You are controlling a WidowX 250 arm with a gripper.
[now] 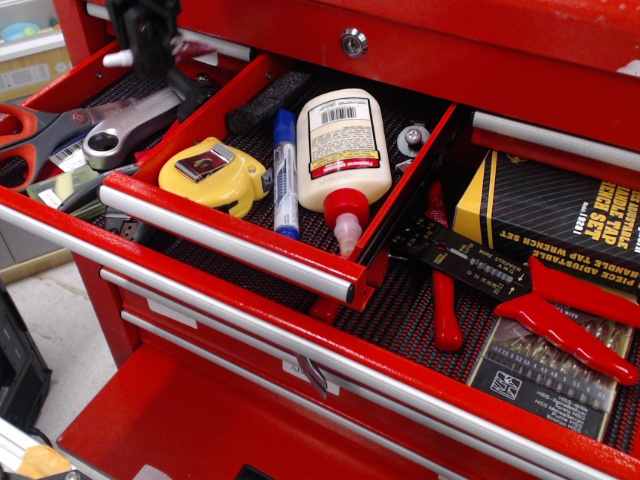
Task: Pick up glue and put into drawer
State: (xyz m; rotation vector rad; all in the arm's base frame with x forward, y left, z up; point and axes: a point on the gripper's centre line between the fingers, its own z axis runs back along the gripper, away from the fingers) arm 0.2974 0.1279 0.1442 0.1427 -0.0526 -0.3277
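Observation:
My gripper (148, 52) is at the top left, raised above the left part of the wide drawer. It is shut on the glue (117, 59), a slim red tube held roughly level, with its white nozzle sticking out to the left and its red end showing on the right. The narrow red drawer (228, 239) stands open below and to the right, with a silver bar handle and a black ribbed liner. The gripper is left of and above its back left corner.
The narrow drawer holds a yellow tape measure (213, 172), a blue-and-white marker (285, 170), a large white bottle with red cap (343, 145) and a black foam block (268, 101). Scissors (28, 135) and a wrench (122, 132) lie under the gripper. Red pliers (565, 315) and a wrench-set box (550, 215) lie at the right.

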